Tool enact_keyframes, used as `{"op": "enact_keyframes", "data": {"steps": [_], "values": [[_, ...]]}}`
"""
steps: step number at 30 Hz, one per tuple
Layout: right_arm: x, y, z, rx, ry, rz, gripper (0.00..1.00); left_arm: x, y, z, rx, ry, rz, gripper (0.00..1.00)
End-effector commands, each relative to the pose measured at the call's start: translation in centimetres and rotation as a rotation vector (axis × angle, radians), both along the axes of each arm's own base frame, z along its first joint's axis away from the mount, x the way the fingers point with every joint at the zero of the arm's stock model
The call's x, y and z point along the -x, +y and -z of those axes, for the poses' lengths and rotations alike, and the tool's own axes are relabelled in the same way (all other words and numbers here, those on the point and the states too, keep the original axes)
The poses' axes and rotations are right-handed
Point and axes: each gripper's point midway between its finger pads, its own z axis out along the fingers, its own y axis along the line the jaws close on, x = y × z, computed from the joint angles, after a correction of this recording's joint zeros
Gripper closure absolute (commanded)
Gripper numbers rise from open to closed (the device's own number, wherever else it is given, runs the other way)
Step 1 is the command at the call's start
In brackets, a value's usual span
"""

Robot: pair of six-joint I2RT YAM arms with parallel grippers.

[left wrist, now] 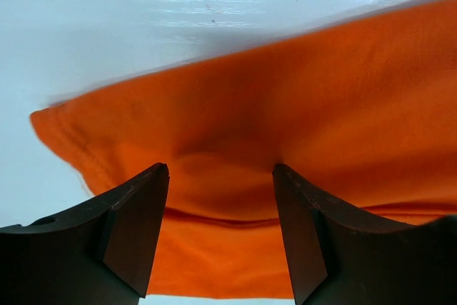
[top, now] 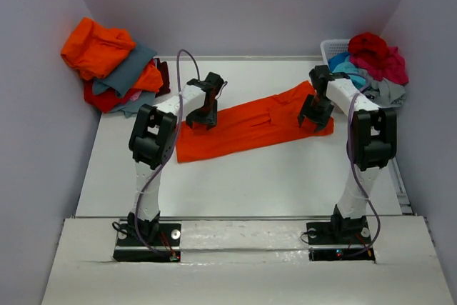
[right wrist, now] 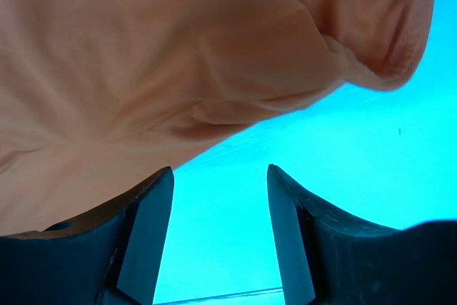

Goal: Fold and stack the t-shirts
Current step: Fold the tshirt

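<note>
Top view. One orange t-shirt (top: 250,128) lies flattened on the table (top: 235,183), drawn out into a long band. Its long axis runs on a diagonal, from a narrow end directly beneath the left gripper (top: 202,118) to a broader end beneath the right gripper (top: 314,118). The end at the right gripper points toward the far right corner and the other end points toward the near left. Each gripper hangs low over its own end of the band, and the cloth spans the gap from one tool to the other.

Left wrist view. The left gripper (left wrist: 221,237) is spread wide and grips nothing. Orange cloth (left wrist: 300,98) fills the space between and ahead of its fingers (left wrist: 136,226). The hemmed corner of the cloth lies just ahead and to the left of the left fingertip, with bare table beyond.

Right wrist view. The right gripper (right wrist: 220,237) is likewise parted and empty, and only table surface shows in the gap. The shirt (right wrist: 143,69), washed pale by this camera, lies ahead of the fingertips, its folded edge slanting across and reaching over the left finger (right wrist: 143,241).

Beyond and left of the left gripper sits a stack of t-shirts (top: 114,69) in orange, grey and red. Beyond and right of the right gripper a basket (top: 328,48) holds heaped t-shirts (top: 375,62).
</note>
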Motion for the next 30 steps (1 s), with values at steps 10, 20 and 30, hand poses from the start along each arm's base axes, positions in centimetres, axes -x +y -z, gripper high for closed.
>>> {"op": "enact_keyframes", "data": {"steps": [10,20,30], "values": [[-0.6,-0.9,4.1,0.049,0.023,0.04,0.39,2.0,0.4,1.5,-0.028,0.053,0.033,0.29],[-4.7,-1.0,4.7,0.072,0.019,0.026,0.38,7.1,2.1,3.7,-0.027,0.143,0.009,0.31],[-9.2,0.1,5.3,0.033,0.036,-0.037,0.38,11.3,3.1,3.9,-0.006,0.199,0.009,0.35]]}}
